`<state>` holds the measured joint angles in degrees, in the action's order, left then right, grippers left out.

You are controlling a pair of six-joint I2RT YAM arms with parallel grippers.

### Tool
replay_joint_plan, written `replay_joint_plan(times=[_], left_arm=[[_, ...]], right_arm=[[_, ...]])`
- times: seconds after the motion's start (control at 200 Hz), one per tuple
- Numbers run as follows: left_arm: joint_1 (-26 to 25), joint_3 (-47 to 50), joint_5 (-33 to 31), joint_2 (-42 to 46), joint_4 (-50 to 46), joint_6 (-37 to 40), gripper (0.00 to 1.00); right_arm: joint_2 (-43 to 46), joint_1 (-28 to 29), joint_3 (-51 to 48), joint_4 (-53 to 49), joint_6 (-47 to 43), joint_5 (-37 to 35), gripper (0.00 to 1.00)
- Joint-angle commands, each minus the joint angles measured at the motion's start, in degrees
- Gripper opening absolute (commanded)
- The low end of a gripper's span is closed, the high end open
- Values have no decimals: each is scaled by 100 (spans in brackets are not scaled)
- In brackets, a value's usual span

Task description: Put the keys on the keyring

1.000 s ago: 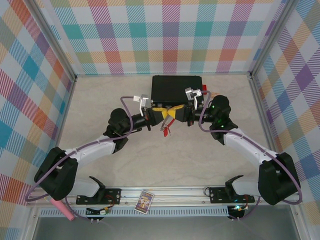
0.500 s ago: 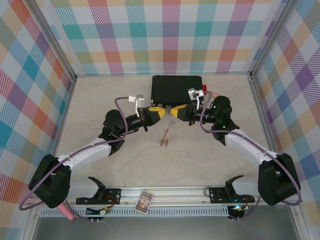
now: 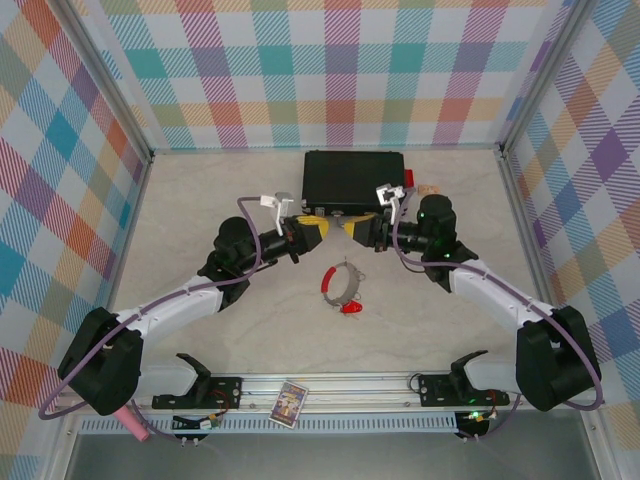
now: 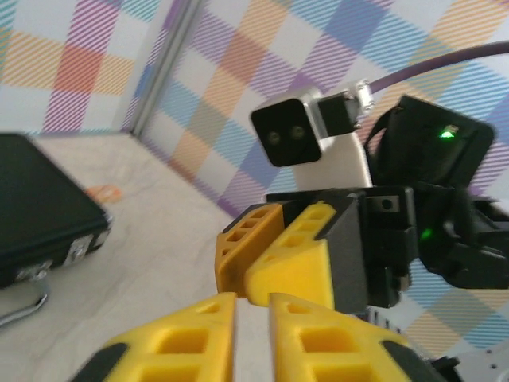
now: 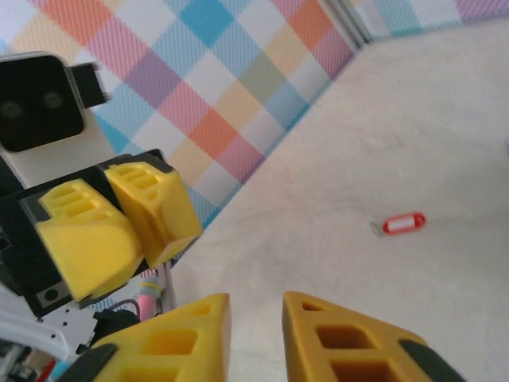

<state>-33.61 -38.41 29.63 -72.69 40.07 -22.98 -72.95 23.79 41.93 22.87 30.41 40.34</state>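
The left claw [image 4: 253,306] and right claw [image 5: 256,306] are held slightly parted and empty, so the keyring [image 3: 340,283] is left unsupported on the bench [image 3: 180,200], a red-tagged key [image 3: 350,308] at its near edge.

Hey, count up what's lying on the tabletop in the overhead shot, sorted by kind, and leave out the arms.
Black case: 1
Keyring: 1
Red-tagged key: 1
Red block: 1
Small orange item: 1
Total: 5
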Motion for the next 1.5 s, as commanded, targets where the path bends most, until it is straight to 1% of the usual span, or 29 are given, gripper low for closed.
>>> replay_joint_plan(times=[0.0, 0.075, 0.15, 0.185, 0.21, 0.235, 0.305, 0.36, 0.415, 0.505, 0.54, 0.585, 0.615, 0.65, 0.695, 0.79, 0.925, 1.025, 1.095, 1.14, 1.155, 1.195, 1.275, 1.495], left_arm=[[-6, -89, -474, 29, -1089, 320, 24], [-14, -100, -528, -50, -1565, 447, 25], [-28, 18, -634, -134, -1735, 470, 31], [-44, 84, -685, -184, -1796, 472, 35], [-62, 117, -753, -211, -1844, 473, 40], [-95, 145, -800, -239, -1899, 475, 41], [-243, 193, -940, -365, -2027, 512, 42], [-449, 114, -1197, -517, -2308, 620, 42], [-696, -109, -1494, -708, -2747, 816, 42], [-1074, -562, -1838, -1063, -3456, 1072, 40], [-1195, -704, -1933, -1198, -3639, 1129, 39], [-1341, -871, -2071, -1371, -3835, 1202, 38], [-1459, -983, -2174, -1477, -3959, 1276, 38], [-1579, -1089, -2335, -1604, -4071, 1351, 38], [-1708, -1281, -2548, -1790, -4269, 1443, 36], [-1939, -1715, -2858, -2246, -4676, 1615, 31], [-2199, -2251, -3068, -2835, -5072, 1734, 30], [-2331, -2567, -3359, -3133, -5367, 1855, 29], [-2344, -2671, -3600, -3283, -5550, 1909, 29], [-2344, -2633, -3784, -3339, -5547, 1956, 29], [-2339, -2622, -3827, -3360, -5722, 1968, 28], [-2335, -2584, -3930, -3419, -5806, 2003, 28], [-2322, -2546, -4194, -3485, -5939, 1975, 25], [-2086, -2351, -4459, -3244, -6018, 1874, 24]], right_arm=[[88, -5, -260, -629, -345, -507, 29], [209, -1, -467, -811, -354, -743, 36], [301, -3, -660, -1074, -266, -1138, 45], [320, -6, -727, -1223, -242, -1272, 46], [319, -6, -769, -1367, -231, -1373, 46], [312, -4, -794, -1511, -231, -1473, 46], [344, -9, -884, -1863, -198, -1803, 50], [428, -10, -999, -2027, -151, -2071, 53], [622, 1, -1183, -2040, -73, -2304, 55], [1003, -2, -1444, -2189, 119, -2928, 60], [1156, -6, -1504, -2281, 138, -3179, 61], [1362, -4, -1596, -2401, 171, -3442, 66], [1484, -22, -1653, -2447, 190, -3558, 67], [1647, -16, -1722, -2484, 208, -3676, 71], [1822, -23, -1823, -2479, 252, -3749, 76], [2050, -48, -1973, -2386, 263, -3636, 77], [2092, -88, -1987, -2463, 244, -3524, 81], [2161, -163, -2021, -2456, 254, -3515, 82], [2251, -198, -2065, -2413, 254, -3481, 82], [2315, -216, -2090, -2392, 259, -3487, 83], [2338, -221, -2100, -2386, 263, -3482, 84], [2383, -234, -2110, -2376, 257, -3480, 84], [2465, -261, -2110, -2370, 229, -3471, 84], [2505, -292, -2136, -2302, 159, -3419, 84]])
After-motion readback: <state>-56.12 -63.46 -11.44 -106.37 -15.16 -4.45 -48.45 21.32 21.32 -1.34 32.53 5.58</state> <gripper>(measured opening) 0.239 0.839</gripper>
